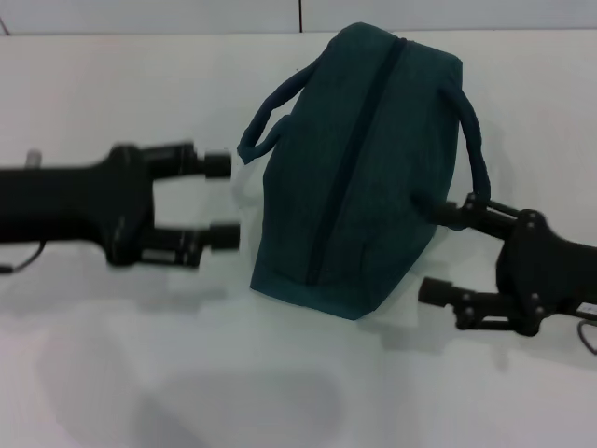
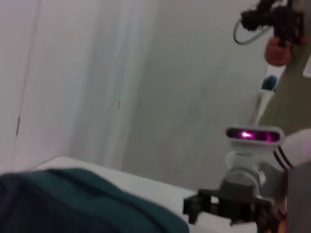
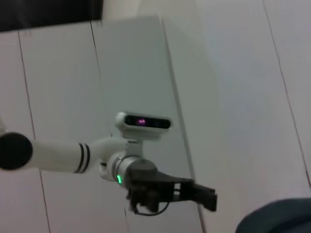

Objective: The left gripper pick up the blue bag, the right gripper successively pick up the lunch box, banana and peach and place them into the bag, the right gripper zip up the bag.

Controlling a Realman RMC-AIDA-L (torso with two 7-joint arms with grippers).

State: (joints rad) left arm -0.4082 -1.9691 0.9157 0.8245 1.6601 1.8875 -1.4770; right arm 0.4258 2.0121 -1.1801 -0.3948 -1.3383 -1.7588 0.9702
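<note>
- Bag (image 1: 359, 168) sits mid-desk (image 1: 112, 364), toward the far edge, zip (image 1: 359, 140) shut along its whole visible length, running near-to-far across the top.
- No lunch box, banana or peach in any view; judging by the closed zip they're prob. inside already, so task looks at or near its end.
- Left pincer (image 1: 220, 201) hangs just beside the bag's left flank, jaws apart, holding nothing, not touching fabric.
- Right pincer (image 1: 446, 252) is at the bag's right side near the bottom corner, jaws spread, empty; upper finger (image 1: 448, 213) lies at or against the fabric — can't tell contact for sure.
- Left handle (image 1: 270, 117) droops over the left side; right handle (image 1: 471, 140) arches down just above the right pincer.
- Step in hand, as I read it: let go & back off clean.
- To do it well: pull both pincers straight out sideways, away from the bag, w/o lifting first.
- Watch the right handle loop — a rising right pincer could hook it & tip the bag.
- Keep jaws wide till well clear so no fabric gets pinched.
- Zip pull not visible; check it's fully home before parking the arms.
</note>
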